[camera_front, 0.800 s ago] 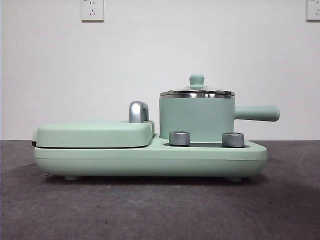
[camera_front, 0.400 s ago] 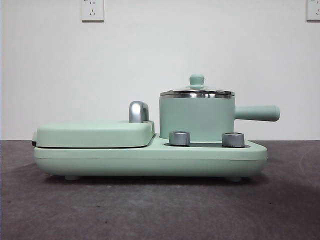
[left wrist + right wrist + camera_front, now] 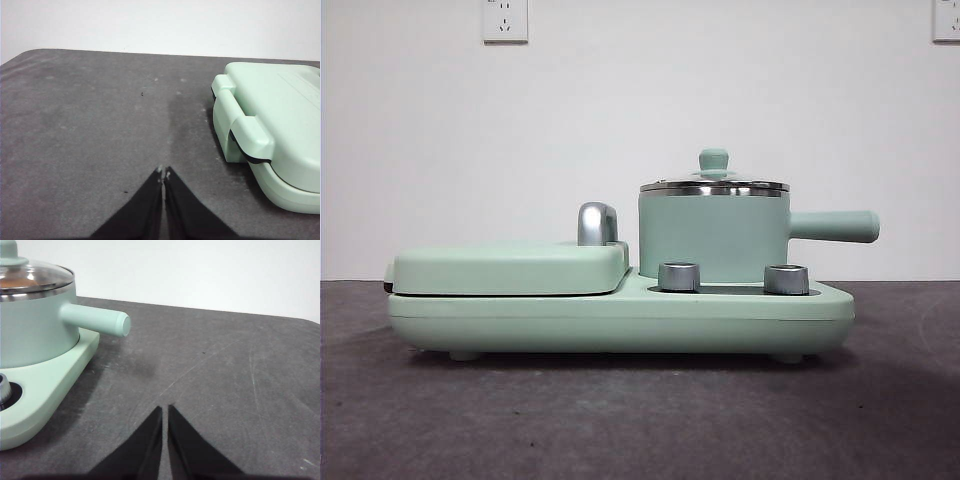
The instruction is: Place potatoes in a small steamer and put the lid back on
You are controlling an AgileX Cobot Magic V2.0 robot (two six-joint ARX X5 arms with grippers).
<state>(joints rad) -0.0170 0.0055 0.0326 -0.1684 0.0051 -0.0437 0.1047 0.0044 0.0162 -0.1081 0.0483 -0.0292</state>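
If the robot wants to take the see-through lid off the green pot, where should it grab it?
Probably by the small green knob that sticks up from the middle of the lid, coming straight down from above. The lid sits flat on the pot, and its steel rim lies tight against the pot's edge, so there is little to pinch there. The right end effector is nearer the pot.

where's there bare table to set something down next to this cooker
Bare dark table lies in front of the green cooker base, beside its griddle end, and beyond the steamer's handle. Both pincers, left and right, hover there, shut. The cooker top is crowded.
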